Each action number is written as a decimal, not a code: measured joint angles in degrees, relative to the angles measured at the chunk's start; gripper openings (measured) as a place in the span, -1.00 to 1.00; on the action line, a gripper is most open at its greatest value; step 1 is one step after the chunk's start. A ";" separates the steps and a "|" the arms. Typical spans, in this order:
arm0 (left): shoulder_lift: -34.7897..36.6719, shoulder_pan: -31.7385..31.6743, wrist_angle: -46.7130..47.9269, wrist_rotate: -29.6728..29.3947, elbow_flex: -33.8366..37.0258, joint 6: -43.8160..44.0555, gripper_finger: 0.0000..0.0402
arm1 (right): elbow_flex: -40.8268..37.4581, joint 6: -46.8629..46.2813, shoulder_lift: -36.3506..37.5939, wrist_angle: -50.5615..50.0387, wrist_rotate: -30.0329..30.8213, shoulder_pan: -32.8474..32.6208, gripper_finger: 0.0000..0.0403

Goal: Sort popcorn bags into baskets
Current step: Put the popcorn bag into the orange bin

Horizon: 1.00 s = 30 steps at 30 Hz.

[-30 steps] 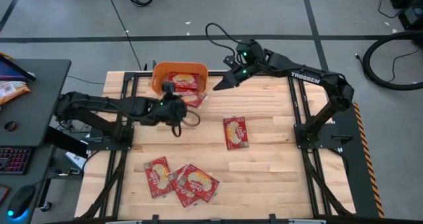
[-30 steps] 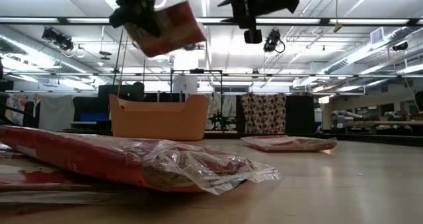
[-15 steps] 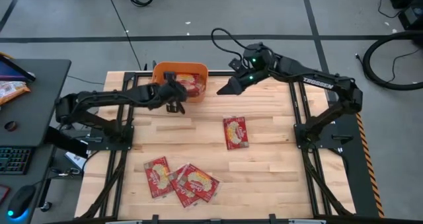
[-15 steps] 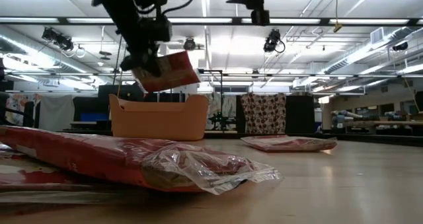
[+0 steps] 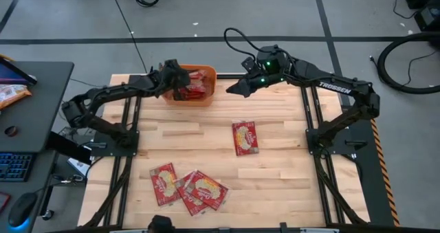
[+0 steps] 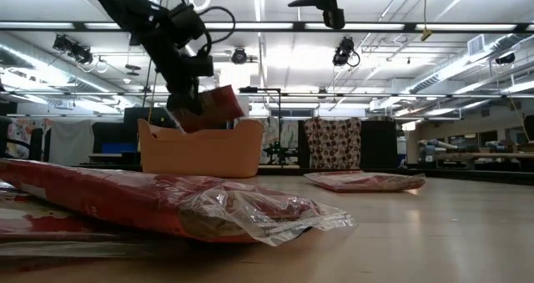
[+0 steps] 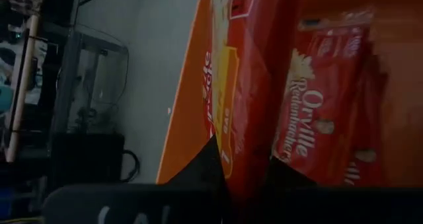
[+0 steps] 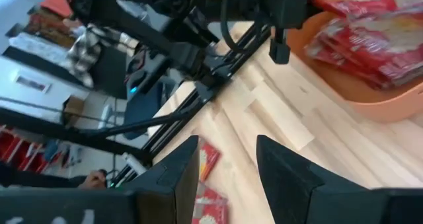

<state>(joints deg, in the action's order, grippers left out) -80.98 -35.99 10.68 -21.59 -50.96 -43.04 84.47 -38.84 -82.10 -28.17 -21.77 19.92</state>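
Orange basket (image 5: 203,95) at table's (image 5: 275,171) far edge, holds several popcorn bags (Orville label). Left gripper (image 5: 176,90) over basket's left rim, pinching one popcorn bag (image 6: 219,104) above opening. Right gripper (image 5: 234,90) just right of basket, fingers spread, nothing between. Loose bags (image 5: 192,188) well apart from basket.

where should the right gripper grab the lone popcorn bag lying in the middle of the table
Probably from straight above. The lone popcorn bag lies flat on the table, long side running away from the front edge, with nothing touching it. Close the fingers across its narrower width, near mid-length, so it hangs level. The right gripper, open and empty beside the basket, is the closer one.
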 joint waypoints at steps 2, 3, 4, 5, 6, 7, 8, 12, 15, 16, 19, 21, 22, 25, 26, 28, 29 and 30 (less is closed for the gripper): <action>-1.94 -0.16 -1.28 0.20 0.00 -2.84 -0.86 | 0.00 -0.48 -0.15 0.19 0.96 0.05 -0.23; -2.93 -0.13 -1.85 0.19 0.00 -4.01 -0.86 | 0.00 -0.92 -0.16 0.17 1.15 0.07 -0.23; -3.86 -0.12 -2.35 -0.25 0.00 -4.67 -0.85 | 0.00 -1.24 -0.16 0.19 1.15 0.15 -0.23; -4.88 -0.10 -2.84 -0.80 0.00 -5.31 -0.85 | 0.00 -1.45 -0.16 0.22 1.15 0.18 -0.23; -5.90 -0.10 -3.27 -1.34 0.00 -5.40 -0.85 | 0.00 -1.62 -0.16 0.23 1.16 0.19 -0.23; -6.84 -0.10 -3.47 -2.37 0.00 -5.24 -0.84 | 0.00 -1.74 -0.16 0.22 1.17 0.20 -0.23; -7.63 -0.10 -3.57 -3.64 0.00 -4.17 -0.83 | 0.00 -1.93 -0.18 0.22 1.17 0.20 -0.23; -8.97 -0.17 -3.15 -4.44 0.00 2.03 -0.70 | 0.00 -2.14 -0.18 0.22 1.17 0.18 -0.23; -8.86 0.08 -1.57 -1.66 -0.49 7.09 -0.55 | 0.00 -2.60 -0.18 0.22 1.16 0.03 -0.23; -8.70 0.22 -0.16 -0.66 -0.94 8.60 -0.50 | 0.00 -2.80 -0.18 0.22 1.17 -0.08 -0.23; -8.58 0.79 3.95 1.40 -3.29 11.71 -0.34 | 0.00 -2.98 -0.18 0.25 0.74 -0.37 -0.23; -8.58 0.90 8.73 2.96 -5.44 14.08 -0.25 | 0.00 -2.98 -0.18 0.25 0.21 -0.45 -0.23; -8.58 0.90 11.08 3.90 -6.66 15.34 -0.21 | 0.00 -2.98 -0.21 0.25 -0.36 -0.45 -0.23; -8.54 0.86 18.08 7.72 -10.42 20.90 -0.15 | 0.00 -2.98 -0.21 0.25 -1.93 -0.45 -0.23; -8.54 0.86 20.58 9.16 -11.57 22.93 -0.15 | 0.00 -2.98 -0.21 0.25 -2.28 -0.51 -0.23; -8.54 0.86 25.46 13.69 -13.97 26.77 -0.15 | 0.00 -2.82 -0.21 0.15 -2.86 -0.79 -0.23; -8.54 0.91 27.01 17.23 -14.99 28.61 -0.15 | 0.00 -2.39 -0.21 -0.02 -3.34 -1.01 -0.23; -8.54 1.15 28.56 21.56 -15.89 30.42 -0.15 | 0.00 -1.84 -0.21 -0.34 -3.78 -1.26 -0.23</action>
<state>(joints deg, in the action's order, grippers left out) -89.52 -34.85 39.24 -0.03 -66.85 -12.62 84.47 -40.68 -82.30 -28.51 -25.56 18.66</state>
